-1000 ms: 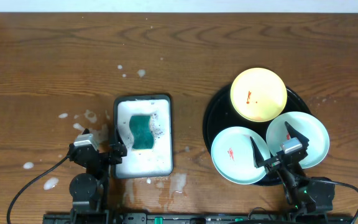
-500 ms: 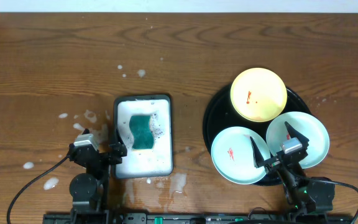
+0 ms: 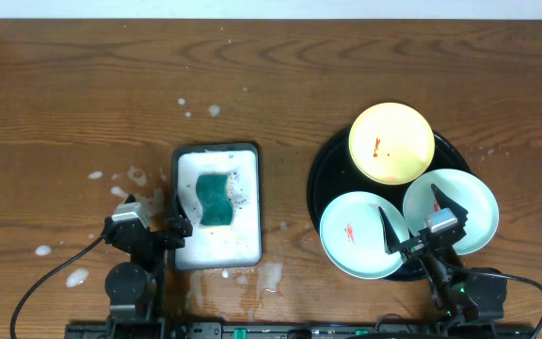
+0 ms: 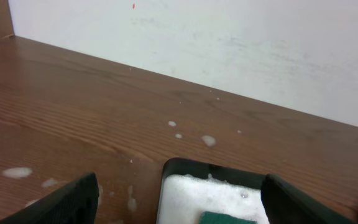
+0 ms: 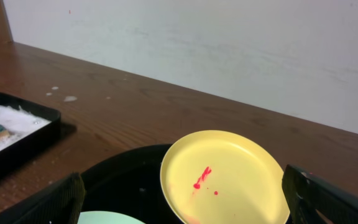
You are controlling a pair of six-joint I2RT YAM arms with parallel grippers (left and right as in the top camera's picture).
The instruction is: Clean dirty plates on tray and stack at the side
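Observation:
Three dirty plates lie on the round black tray (image 3: 320,179). The pale yellow plate (image 3: 391,143) is at the back, one mint-green plate (image 3: 360,235) at the front left, and the other (image 3: 459,202) at the front right. Each has red smears. My right gripper (image 3: 410,212) hovers open over the two green plates, holding nothing. In the right wrist view the yellow plate (image 5: 222,177) shows between the open fingers of the right gripper (image 5: 182,193), above the tray (image 5: 123,177). My left gripper (image 3: 153,212) stands open at the sponge tray's front left corner, empty.
A white, black-rimmed sponge tray (image 3: 216,148) full of foam holds a green sponge (image 3: 215,198); its rim (image 4: 185,167) sits between the left fingers. Foam splashes (image 3: 135,176) dot the wood left of it and a wet patch (image 3: 269,276) lies at its front right.

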